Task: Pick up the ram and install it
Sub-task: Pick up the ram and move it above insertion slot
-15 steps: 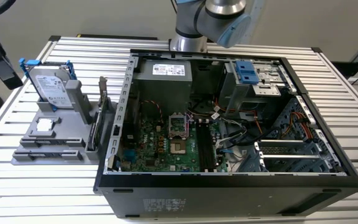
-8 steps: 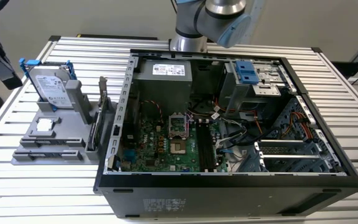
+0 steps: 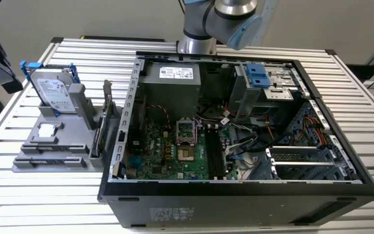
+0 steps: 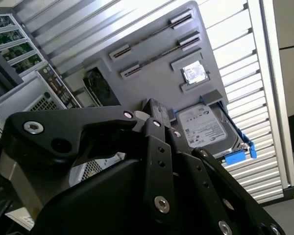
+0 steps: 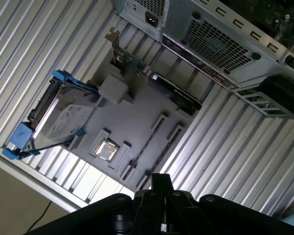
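The ram looks like a thin dark stick (image 4: 153, 33) standing on edge between two end holders of the grey parts tray (image 3: 56, 139); in the first wrist view it is a dark line (image 5: 144, 146) across that tray (image 5: 137, 110). My gripper (image 5: 161, 182) hangs well above the tray's ram end, its black fingers pressed together with nothing between them; the second wrist view shows the gripper (image 4: 156, 108) from behind its linkage. The open computer case (image 3: 119, 146) lies beside the tray, with dark memory slots (image 3: 215, 151) on its green motherboard (image 3: 167, 151).
The tray also holds a silver hard drive in blue rails (image 3: 52, 90), a small square chip (image 3: 46, 129) and an upright card with a metal bracket (image 3: 107, 105). Everything rests on a slatted aluminium table (image 3: 37, 195). The arm's base (image 3: 196, 29) stands behind the case.
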Controlling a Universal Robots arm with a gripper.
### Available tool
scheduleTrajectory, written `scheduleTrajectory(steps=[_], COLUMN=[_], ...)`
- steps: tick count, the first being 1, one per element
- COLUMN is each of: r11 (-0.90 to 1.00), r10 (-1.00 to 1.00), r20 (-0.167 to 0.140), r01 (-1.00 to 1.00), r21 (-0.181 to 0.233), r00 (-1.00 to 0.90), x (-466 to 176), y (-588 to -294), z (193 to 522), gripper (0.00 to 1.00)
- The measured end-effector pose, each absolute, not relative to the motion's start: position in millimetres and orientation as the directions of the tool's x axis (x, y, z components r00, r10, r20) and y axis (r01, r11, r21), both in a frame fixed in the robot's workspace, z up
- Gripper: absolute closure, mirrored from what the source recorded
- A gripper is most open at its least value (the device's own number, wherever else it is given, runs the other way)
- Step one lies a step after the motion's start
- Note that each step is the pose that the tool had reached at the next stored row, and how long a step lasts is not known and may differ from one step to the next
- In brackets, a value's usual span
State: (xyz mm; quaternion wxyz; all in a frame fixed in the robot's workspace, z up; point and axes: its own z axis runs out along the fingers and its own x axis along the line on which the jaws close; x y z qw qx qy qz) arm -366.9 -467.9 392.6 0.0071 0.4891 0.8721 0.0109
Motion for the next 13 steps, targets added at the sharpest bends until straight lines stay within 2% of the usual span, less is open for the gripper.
scheduleTrajectory(steps=[13], r11=[0.441], r10=[0.897], r20=[0.001], r01=[0.897], r21=[0.021], r00=[-0.442], x=[-366.9], y=[-468.0], z=[392.6], gripper=[1.00])
